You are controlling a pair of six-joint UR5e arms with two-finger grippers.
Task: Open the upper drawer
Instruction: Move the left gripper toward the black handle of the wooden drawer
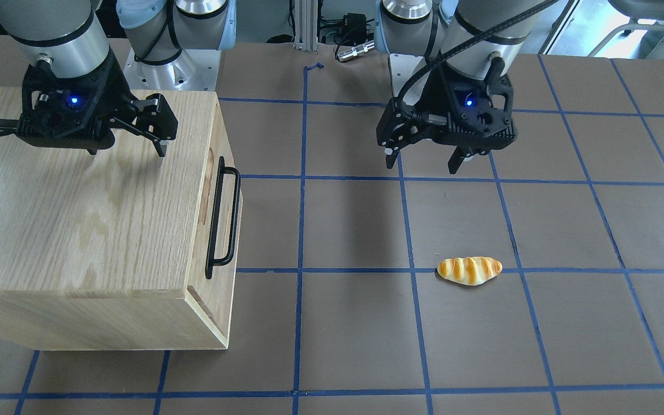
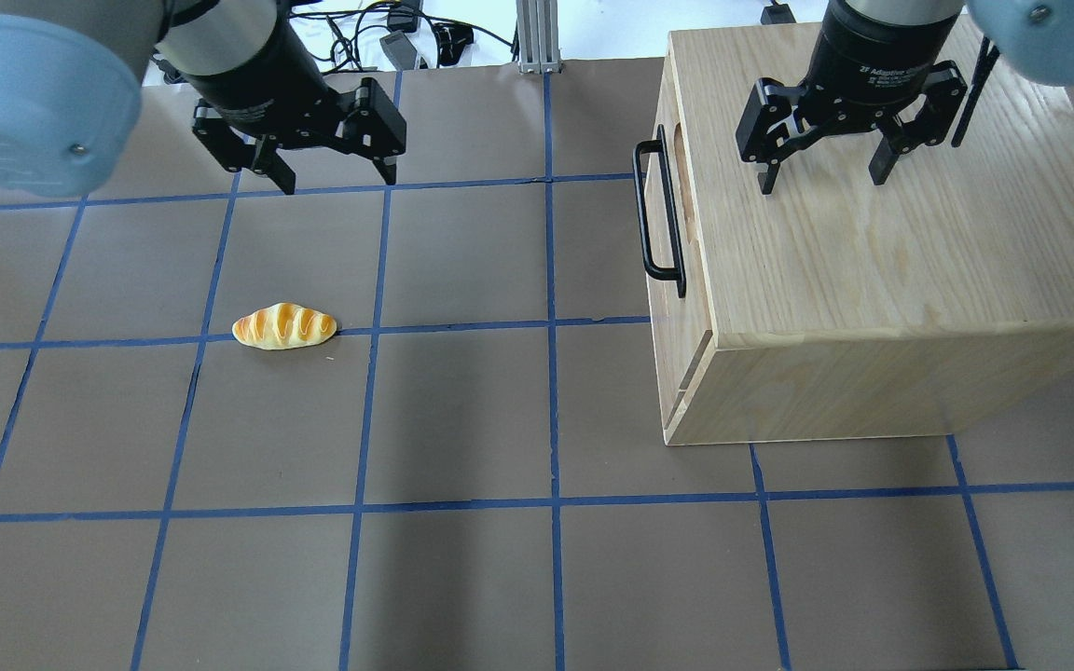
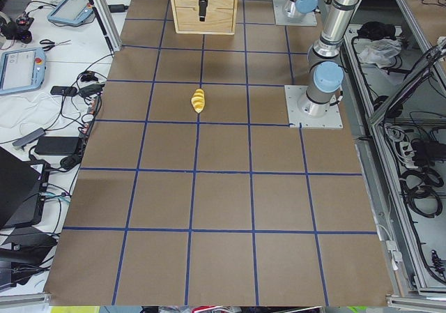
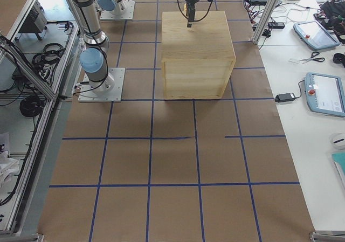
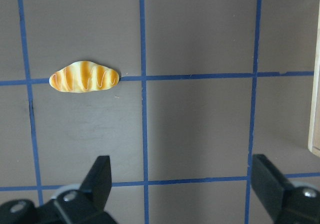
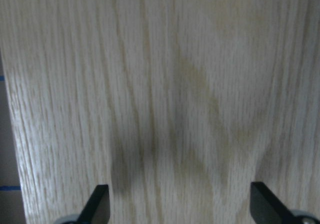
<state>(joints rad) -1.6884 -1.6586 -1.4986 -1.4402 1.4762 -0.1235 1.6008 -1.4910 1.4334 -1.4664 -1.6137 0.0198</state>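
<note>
The upper drawer (image 2: pixel 672 200), shut in the cabinet (image 2: pixel 873 261) front, is found below and left of the open, empty right tool (image 2: pixel 821 182) held over the cabinet top, bar handle (image 2: pixel 656 210) lying crosswise to its finger line; the open left tool (image 2: pixel 338 182) is placed farther off, over the worktop (image 2: pixel 462 419).

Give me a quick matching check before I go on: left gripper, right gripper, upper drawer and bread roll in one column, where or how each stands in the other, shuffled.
1. left gripper
2. right gripper
3. upper drawer
4. bread roll

A. shut, its black handle ungrasped
B. lies on a blue tape line
C. open, above the bare table
D. open, above the wooden cabinet top

Pairs: 1-C, 2-D, 3-A, 4-B.
</note>
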